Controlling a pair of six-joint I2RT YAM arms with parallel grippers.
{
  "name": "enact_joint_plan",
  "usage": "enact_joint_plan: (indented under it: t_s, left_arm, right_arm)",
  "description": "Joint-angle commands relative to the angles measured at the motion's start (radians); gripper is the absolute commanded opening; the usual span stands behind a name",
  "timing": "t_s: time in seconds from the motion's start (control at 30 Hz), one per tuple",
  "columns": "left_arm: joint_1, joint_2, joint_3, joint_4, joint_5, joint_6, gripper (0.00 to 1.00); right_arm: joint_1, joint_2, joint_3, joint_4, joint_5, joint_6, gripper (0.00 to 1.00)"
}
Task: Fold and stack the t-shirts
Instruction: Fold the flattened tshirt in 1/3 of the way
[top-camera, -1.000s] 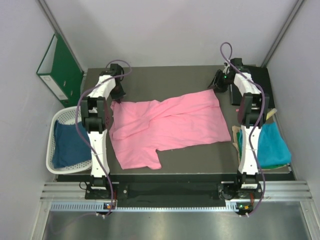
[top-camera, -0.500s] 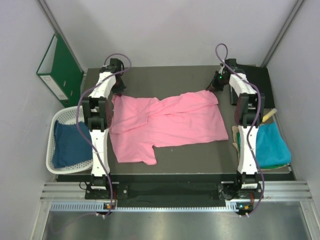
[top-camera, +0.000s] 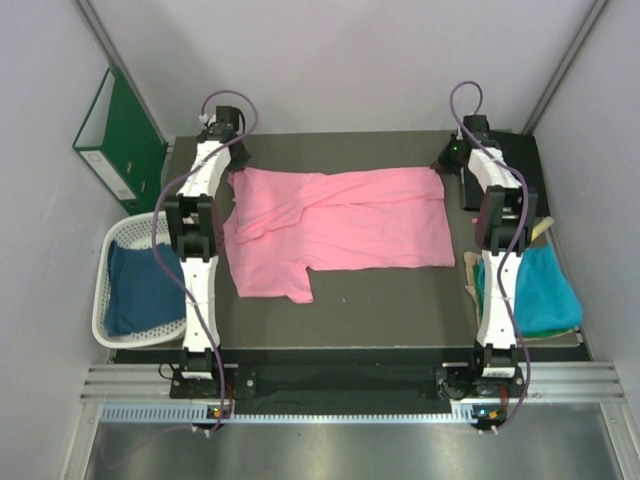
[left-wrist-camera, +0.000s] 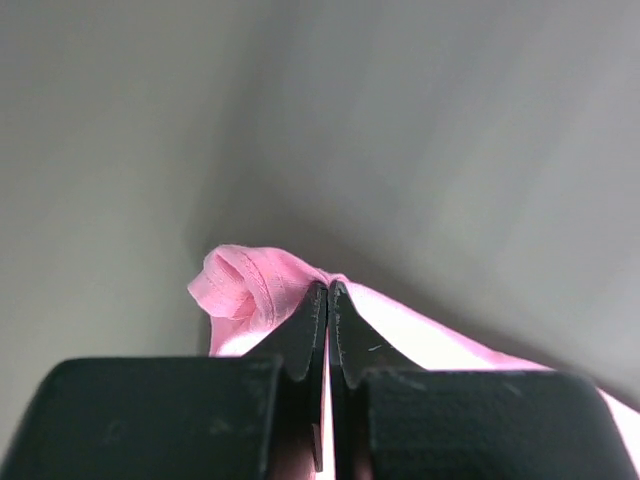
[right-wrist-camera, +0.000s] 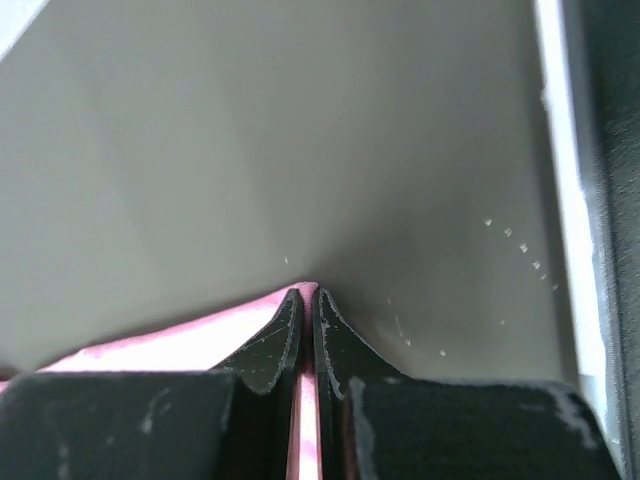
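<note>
A bright pink t-shirt (top-camera: 340, 228) lies stretched across the far half of the dark table (top-camera: 380, 310). My left gripper (top-camera: 233, 166) is shut on its far left corner; pink cloth (left-wrist-camera: 250, 285) bunches at the shut fingertips (left-wrist-camera: 328, 290). At the far right corner my right gripper (top-camera: 446, 163) is shut on the shirt's edge, with pink cloth (right-wrist-camera: 180, 340) between its fingers (right-wrist-camera: 307, 292). One sleeve (top-camera: 270, 280) hangs toward the near side. A dark blue t-shirt (top-camera: 135, 290) lies in the basket at the left. A teal t-shirt (top-camera: 540, 290) lies at the table's right edge.
A white lattice basket (top-camera: 105, 300) stands on the table's left side. A green ring binder (top-camera: 120, 140) leans on the left wall. A black flat thing (top-camera: 510, 170) lies at the far right corner. Grey walls close in on three sides.
The right gripper closed on the shirt's far right corner. Both arms then pulled away from me and apart, drawing the shirt's far edge straight and taut toward the back of the table.
</note>
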Motion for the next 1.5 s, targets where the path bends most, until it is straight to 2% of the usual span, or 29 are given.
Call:
enact_joint_plan:
  t_s: [0.0, 0.03, 0.1, 0.13, 0.17, 0.23, 0.43, 0.57, 0.67, 0.73, 0.77, 0.8, 0.9, 0.97, 1.17, 1.3, 1.47]
  left_arm:
    - [0.03, 0.039, 0.075, 0.125, 0.048, -0.027, 0.07]
    - [0.028, 0.045, 0.082, 0.132, 0.077, -0.029, 0.21]
    - [0.03, 0.043, 0.082, 0.133, 0.113, -0.029, 0.53]
    - [0.03, 0.034, 0.07, 0.131, 0.126, -0.021, 0.84]
    - [0.03, 0.001, 0.055, 0.143, 0.127, -0.017, 0.98]
    - [0.03, -0.052, -0.026, 0.165, 0.119, 0.0, 0.99]
    - [0.012, -0.277, -0.225, 0.174, 0.148, 0.077, 0.99]
    - [-0.051, -0.38, -0.322, 0.105, 0.174, 0.146, 0.98]
    - [-0.117, -0.423, -0.41, 0.033, 0.127, 0.198, 0.95]
    - [-0.148, -0.454, -0.504, 0.005, 0.088, 0.215, 0.87]
    - [-0.171, -0.461, -0.534, -0.008, 0.078, 0.22, 0.8]
    - [-0.179, -0.466, -0.557, -0.028, 0.077, 0.215, 0.67]
    - [-0.202, -0.468, -0.673, -0.073, 0.071, 0.207, 0.51]
    - [-0.215, -0.477, -0.714, -0.076, 0.068, 0.214, 0.51]
    - [-0.232, -0.469, -0.767, -0.07, 0.001, 0.229, 0.65]
    - [-0.231, -0.44, -0.737, -0.059, -0.028, 0.233, 0.66]
    - [-0.232, -0.351, -0.68, -0.05, -0.051, 0.241, 0.64]
  right_arm:
    - [-0.013, 0.046, 0.085, 0.077, 0.029, 0.049, 0.08]
    - [-0.013, 0.051, 0.09, 0.082, 0.015, 0.055, 0.32]
    - [-0.012, 0.04, 0.07, 0.102, 0.003, 0.05, 0.52]
    - [-0.012, 0.026, 0.056, 0.109, 0.001, 0.049, 0.72]
    - [-0.012, 0.01, 0.035, 0.12, 0.006, 0.043, 0.81]
    - [-0.01, -0.061, -0.037, 0.134, 0.038, 0.02, 0.99]
    - [-0.018, -0.247, -0.208, 0.122, 0.061, -0.036, 1.0]
    - [-0.021, -0.339, -0.327, 0.137, 0.061, -0.045, 1.0]
    - [-0.021, -0.382, -0.396, 0.137, 0.05, -0.046, 1.0]
    - [-0.021, -0.4, -0.438, 0.133, 0.044, -0.043, 0.99]
    - [-0.021, -0.403, -0.449, 0.13, 0.041, -0.042, 1.0]
    - [-0.021, -0.411, -0.47, 0.123, 0.04, -0.042, 1.0]
    - [-0.021, -0.425, -0.507, 0.125, 0.024, -0.036, 1.0]
    - [-0.021, -0.429, -0.524, 0.123, 0.017, -0.031, 1.0]
    - [-0.021, -0.439, -0.55, 0.128, -0.006, -0.025, 1.0]
    - [-0.021, -0.446, -0.562, 0.126, -0.011, -0.03, 1.0]
    - [-0.021, -0.446, -0.568, 0.128, -0.019, -0.028, 1.0]
